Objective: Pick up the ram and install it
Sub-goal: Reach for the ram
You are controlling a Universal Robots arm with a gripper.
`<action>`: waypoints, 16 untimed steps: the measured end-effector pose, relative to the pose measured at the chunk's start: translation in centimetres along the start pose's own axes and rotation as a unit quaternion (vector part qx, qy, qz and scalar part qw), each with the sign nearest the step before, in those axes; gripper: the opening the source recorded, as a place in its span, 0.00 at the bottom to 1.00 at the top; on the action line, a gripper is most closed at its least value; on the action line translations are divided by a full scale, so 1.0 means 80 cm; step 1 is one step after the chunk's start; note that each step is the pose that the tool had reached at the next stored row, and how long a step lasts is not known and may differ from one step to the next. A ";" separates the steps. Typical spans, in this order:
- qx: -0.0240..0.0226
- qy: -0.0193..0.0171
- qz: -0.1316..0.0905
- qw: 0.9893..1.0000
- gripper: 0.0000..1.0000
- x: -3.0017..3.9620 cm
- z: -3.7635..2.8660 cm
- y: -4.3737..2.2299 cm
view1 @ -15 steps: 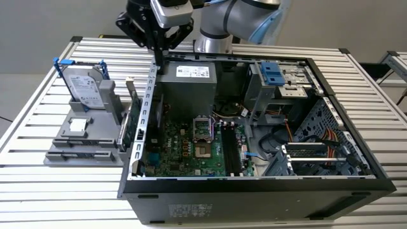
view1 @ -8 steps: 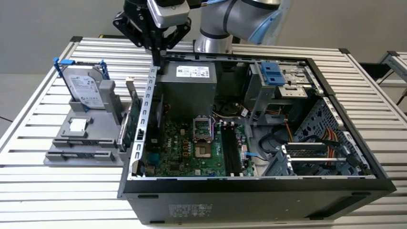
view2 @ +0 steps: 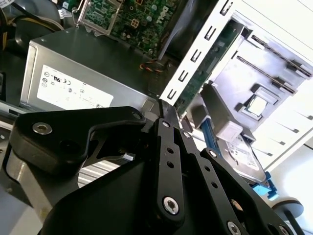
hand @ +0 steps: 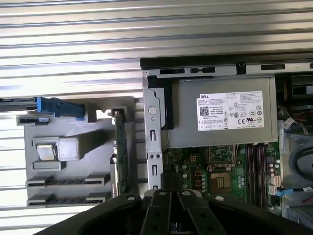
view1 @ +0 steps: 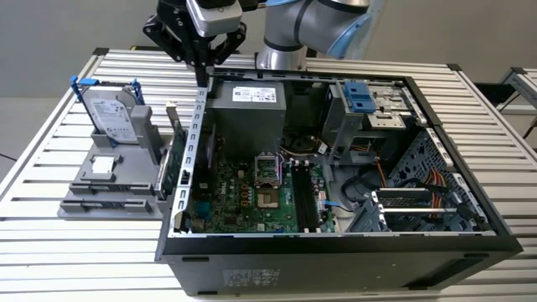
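Note:
The ram is out of view. My gripper (view1: 202, 80) hangs shut, fingers together and pointing down, over the rear wall of the open computer case (view1: 336, 248), beside the power supply (view1: 248, 110). In both wrist views the shut gripper (view2: 164, 105) (hand: 168, 177) has nothing showing between its black fingers. The dark memory slots (view1: 304, 198) (hand: 257, 164) lie on the motherboard (view1: 243, 195), to the exterior view's right of the processor socket; I cannot tell whether a stick sits in them. The grey holder (view1: 109, 189) (hand: 68, 166) shows two narrow bare slots.
A silver hard drive (view1: 113, 116) (view2: 244, 154) with blue rails stands upright in the holder. A green expansion card (view1: 176, 160) (hand: 121, 156) stands on edge between holder and case wall. Cables and a drive cage (view1: 369, 104) crowd the case's far side. The slatted metal table (view1: 50, 251) surrounds everything.

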State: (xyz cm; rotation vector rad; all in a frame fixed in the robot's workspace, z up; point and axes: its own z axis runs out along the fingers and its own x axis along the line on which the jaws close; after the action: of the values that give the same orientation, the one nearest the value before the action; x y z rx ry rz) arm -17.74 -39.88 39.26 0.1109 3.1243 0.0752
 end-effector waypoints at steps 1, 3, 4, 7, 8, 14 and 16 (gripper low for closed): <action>0.000 0.000 0.000 1.000 0.00 0.0014 -0.0001 -0.0001; 0.000 0.000 0.000 1.000 0.00 0.0041 -0.0001 -0.0003; 0.000 0.000 0.000 1.000 0.00 0.0055 -0.0001 -0.0004; 0.000 0.000 0.000 1.000 0.00 0.0088 -0.0001 -0.0006; 0.000 0.001 0.000 1.000 0.00 0.0099 -0.0002 -0.0007; 0.000 0.001 0.000 1.000 0.00 0.0155 -0.0003 -0.0011; 0.000 0.001 0.000 1.000 0.00 0.0177 -0.0003 -0.0012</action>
State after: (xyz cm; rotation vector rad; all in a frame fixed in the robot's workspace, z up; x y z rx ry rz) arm -19.16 -39.88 39.26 0.1110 3.1261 0.0751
